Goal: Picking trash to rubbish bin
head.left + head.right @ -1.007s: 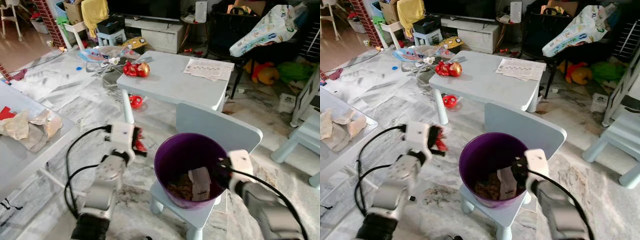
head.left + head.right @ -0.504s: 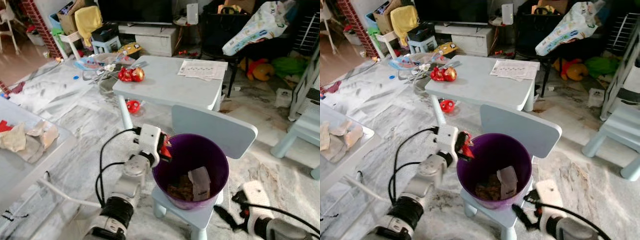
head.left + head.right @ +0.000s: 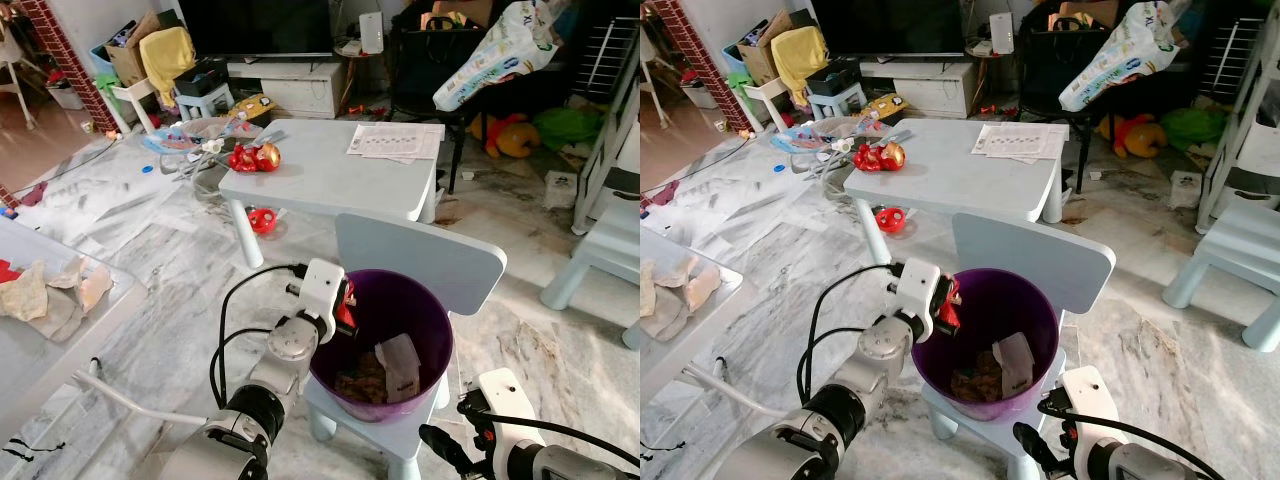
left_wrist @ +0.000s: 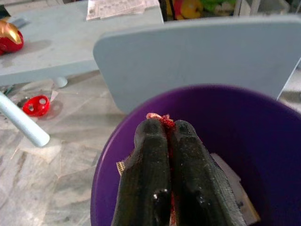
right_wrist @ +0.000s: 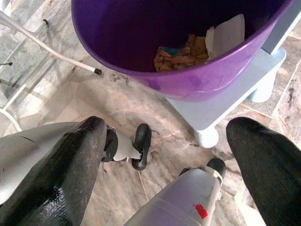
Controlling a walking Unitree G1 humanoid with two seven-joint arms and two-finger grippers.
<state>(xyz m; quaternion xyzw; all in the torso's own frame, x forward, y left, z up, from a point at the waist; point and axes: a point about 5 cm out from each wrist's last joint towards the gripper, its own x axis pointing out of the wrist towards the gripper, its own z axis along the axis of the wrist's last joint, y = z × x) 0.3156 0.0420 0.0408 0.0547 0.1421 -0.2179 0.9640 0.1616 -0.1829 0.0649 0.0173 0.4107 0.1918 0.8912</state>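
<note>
A purple bin [image 3: 400, 283] stands on the seat of a small light-blue chair [image 3: 420, 255]. Inside it lie a white paper scrap [image 3: 403, 365] and brown crumpled trash [image 3: 360, 385]. My left gripper [image 3: 347, 300] is over the bin's left rim, shut on a red wrapper [image 4: 162, 120] that pokes out past the fingertips. Beside the chair on the right, my right gripper [image 3: 450, 455] is open with nothing between its fingers [image 5: 70, 165].
Behind the chair a light-blue table [image 3: 330, 185] carries a red-and-gold toy [image 3: 255, 157] and papers [image 3: 395, 140]. A red object [image 3: 263, 220] lies on the floor under it. Crumpled trash [image 3: 40, 295] lies on a grey table at left. A blue stool [image 3: 600, 260] stands at right.
My left gripper carried the red wrapper rightward, from beside the bin to over its rim. My right arm drew back from the bin's right edge to beside the chair. The camera shifted too.
</note>
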